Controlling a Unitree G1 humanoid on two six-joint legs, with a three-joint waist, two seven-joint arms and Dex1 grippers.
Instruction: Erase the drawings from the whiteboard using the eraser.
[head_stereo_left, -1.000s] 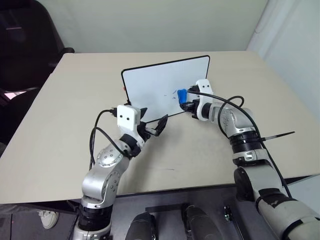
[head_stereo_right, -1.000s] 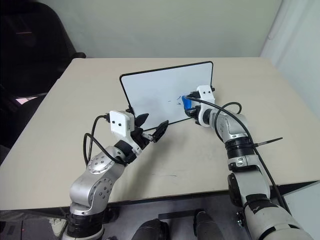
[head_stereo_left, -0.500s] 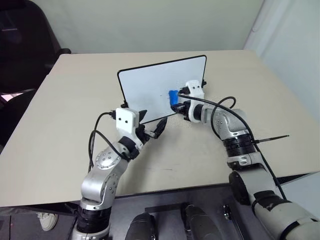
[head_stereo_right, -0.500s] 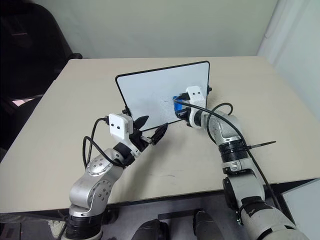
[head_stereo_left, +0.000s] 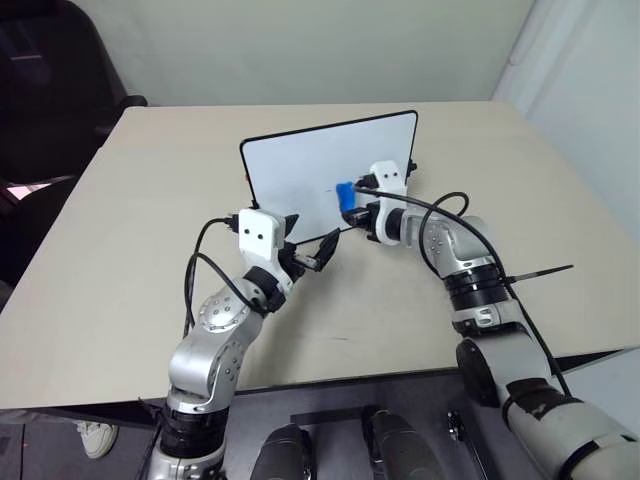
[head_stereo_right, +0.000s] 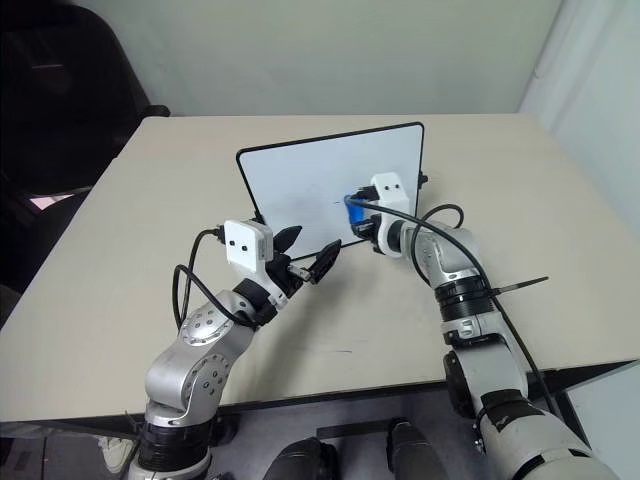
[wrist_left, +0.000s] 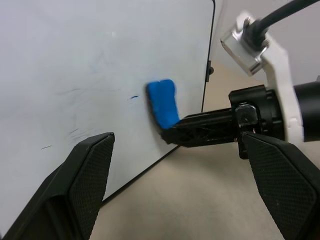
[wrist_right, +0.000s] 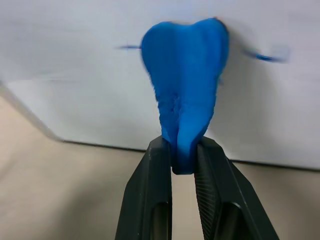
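The eraser (wrist_right: 185, 90) is a soft, bright blue block, squeezed narrow where the right hand (wrist_right: 183, 165) clenches it between ribbed black fingers, its broad end pressed against the whiteboard (head_stereo_left: 300, 170). The board is smooth and white with a thin black frame and rounded corners, standing tilted near the middle of the matte beige worktop (head_stereo_left: 120, 250). Faint blue drawings (wrist_left: 134, 97) remain just beside the eraser. The left hand (head_stereo_right: 305, 255) hovers released at the board's lower edge. A pale wall lies beyond the worktop's far edge.

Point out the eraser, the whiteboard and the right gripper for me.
eraser (wrist_right: 185, 75), right wrist view, middle of the blue block.
whiteboard (head_stereo_left: 300, 170), left eye view, bare white surface.
right gripper (wrist_right: 183, 155), right wrist view, between the two black fingertips pinching the eraser.
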